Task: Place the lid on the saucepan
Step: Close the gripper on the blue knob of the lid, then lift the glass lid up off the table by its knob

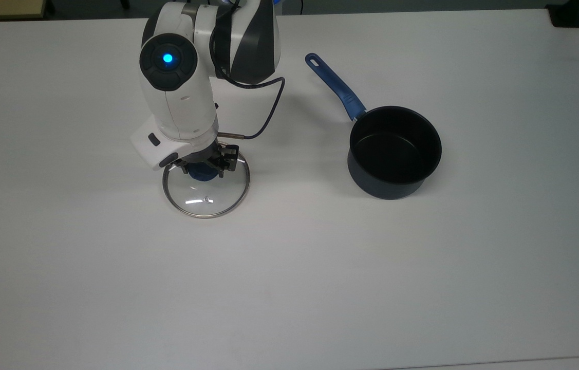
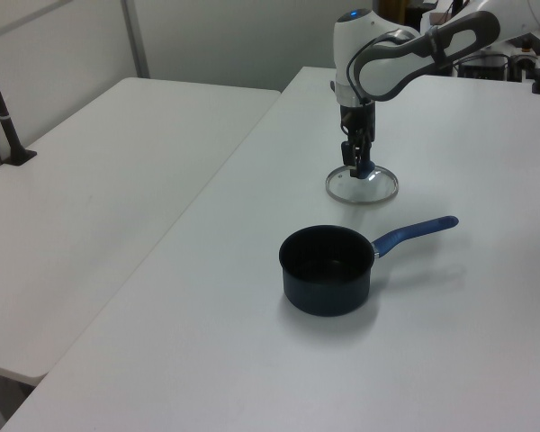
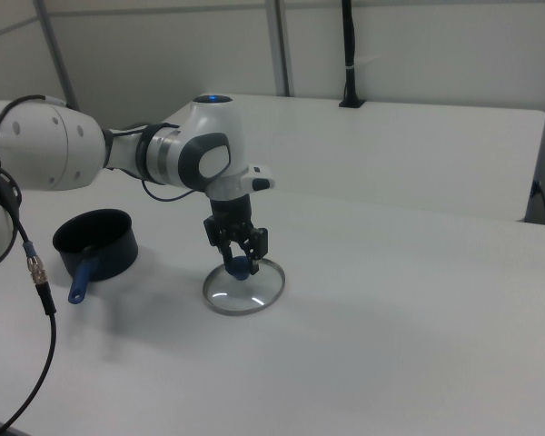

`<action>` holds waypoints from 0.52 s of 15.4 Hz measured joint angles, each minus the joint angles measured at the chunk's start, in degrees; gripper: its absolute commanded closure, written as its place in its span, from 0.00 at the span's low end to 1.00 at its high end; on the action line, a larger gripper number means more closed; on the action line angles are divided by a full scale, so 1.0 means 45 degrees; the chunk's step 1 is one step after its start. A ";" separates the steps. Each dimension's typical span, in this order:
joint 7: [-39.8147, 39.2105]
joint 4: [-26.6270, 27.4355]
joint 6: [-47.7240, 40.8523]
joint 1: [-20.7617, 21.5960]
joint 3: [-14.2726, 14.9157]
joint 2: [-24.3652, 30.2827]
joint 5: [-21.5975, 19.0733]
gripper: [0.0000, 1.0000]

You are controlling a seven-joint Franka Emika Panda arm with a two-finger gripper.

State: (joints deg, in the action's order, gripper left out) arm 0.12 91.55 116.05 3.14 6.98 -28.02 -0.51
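the round clear glass lid (image 1: 206, 191) with its steel rim is seen lying flat on the white table (image 1: 289, 267), its blue knob (image 1: 202, 172) straddled by the gripper (image 1: 204, 169) though an actual clamp can't be made out, well apart from the empty dark navy saucepan (image 1: 394, 152) with the long blue handle (image 1: 334, 86).

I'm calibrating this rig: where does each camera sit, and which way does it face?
Top view: overhead, looking down on the table; shows the arm's wrist and gripper.
Left view: raised, at the saucepan's side, facing the arm.
Right view: raised, at the lid's side, facing the arm's elbow.
All share saucepan, lid and gripper.
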 measured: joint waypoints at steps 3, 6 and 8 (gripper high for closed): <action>0.0000 0.0000 0.0000 0.0005 0.0000 0.0001 0.0000 0.45; 0.0000 0.0000 -0.0003 0.0012 0.0000 0.0032 0.0000 0.45; 0.0000 -0.0014 -0.0064 0.0011 0.0000 0.0177 0.0000 0.45</action>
State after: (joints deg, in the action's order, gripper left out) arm 0.12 91.48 115.76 3.19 6.98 -27.23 -0.51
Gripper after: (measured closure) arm 0.330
